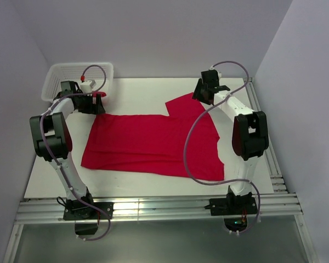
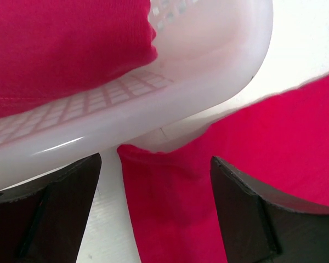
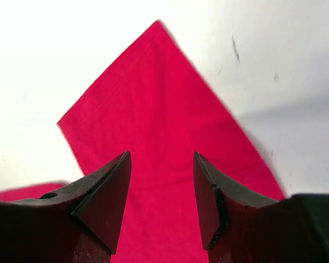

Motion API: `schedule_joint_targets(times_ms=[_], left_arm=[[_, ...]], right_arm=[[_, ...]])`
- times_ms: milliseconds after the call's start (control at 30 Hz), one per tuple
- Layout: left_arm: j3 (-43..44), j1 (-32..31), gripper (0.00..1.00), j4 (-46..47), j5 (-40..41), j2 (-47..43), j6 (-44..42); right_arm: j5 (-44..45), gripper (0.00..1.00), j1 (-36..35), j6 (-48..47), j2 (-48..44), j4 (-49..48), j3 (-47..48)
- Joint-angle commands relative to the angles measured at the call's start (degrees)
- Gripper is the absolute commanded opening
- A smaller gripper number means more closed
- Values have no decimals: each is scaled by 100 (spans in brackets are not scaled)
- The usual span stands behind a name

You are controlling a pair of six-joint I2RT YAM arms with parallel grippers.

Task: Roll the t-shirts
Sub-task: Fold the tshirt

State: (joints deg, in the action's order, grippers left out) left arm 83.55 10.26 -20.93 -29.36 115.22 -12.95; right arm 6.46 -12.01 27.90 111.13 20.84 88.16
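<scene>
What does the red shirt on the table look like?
The red shirt is plain, soft-looking cloth, no picture. It lies spread nearly flat on the white table. One short sleeve points to the far edge, below the half-open right tool. One corner lies beside the basket, below the open left tool.

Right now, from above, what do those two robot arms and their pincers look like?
The left arm and right arm are white tubular links with chunky black joint housings and black bases. A looping greyish-lilac cable trails along each. The left gripper and right gripper each end in two dark, wedge-shaped fingers.
</scene>
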Motion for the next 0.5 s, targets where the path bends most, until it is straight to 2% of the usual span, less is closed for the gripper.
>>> schedule_joint_targets(times_ms=[0,267,400,467], left_arm=[[302,-59,86,414,-51,246,-14],[495,-103,81,450,-61,563,-191],[645,-130,73,370,-114,642,-296],[602,-173,73,379,79,616,-287]], right_arm=[[-232,56,155,-224,137,-492,298],[-610,56,304,-294,470,-897,508],[-856,56,357,-364,672,-1117,676],[-866,56,392,-356,839,-1031,1016]])
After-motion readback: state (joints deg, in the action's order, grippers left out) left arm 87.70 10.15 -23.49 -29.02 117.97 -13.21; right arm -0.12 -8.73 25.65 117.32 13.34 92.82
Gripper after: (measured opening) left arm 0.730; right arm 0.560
